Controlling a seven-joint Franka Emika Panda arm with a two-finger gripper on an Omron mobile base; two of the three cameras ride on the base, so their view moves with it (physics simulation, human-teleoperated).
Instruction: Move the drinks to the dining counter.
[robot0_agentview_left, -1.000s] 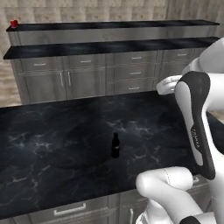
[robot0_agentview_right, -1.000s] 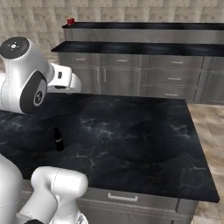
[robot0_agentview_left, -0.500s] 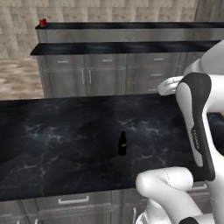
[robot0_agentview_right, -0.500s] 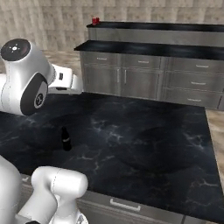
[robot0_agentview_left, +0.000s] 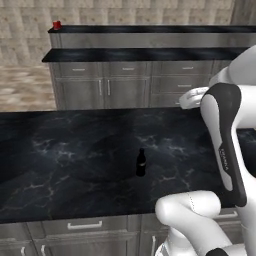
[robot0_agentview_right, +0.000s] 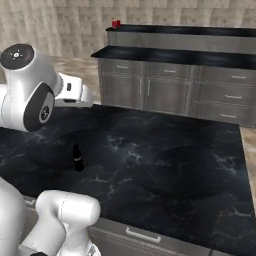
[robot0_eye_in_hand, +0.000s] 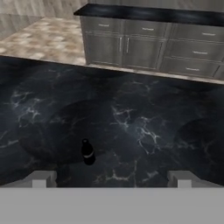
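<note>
One slim dark bottle (robot0_agentview_left: 141, 163) stands upright on the near black worktop (robot0_agentview_left: 60, 155), alone. Far behind, a red can (robot0_agentview_left: 57, 24) sits on the left end of the dining counter (robot0_agentview_left: 150, 54) raised ledge. The claw (robot0_eye_in_hand: 111, 178) hangs wide open above the bottle, holding nothing.

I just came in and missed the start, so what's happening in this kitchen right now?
A white robot arm is at the near black counter, gripper open and holding nothing. A small dark bottle stands upright on that counter, below and ahead of the hand, not yet touched. A red can already sits at the left end of the raised ledge of the dining counter across the aisle.
</note>
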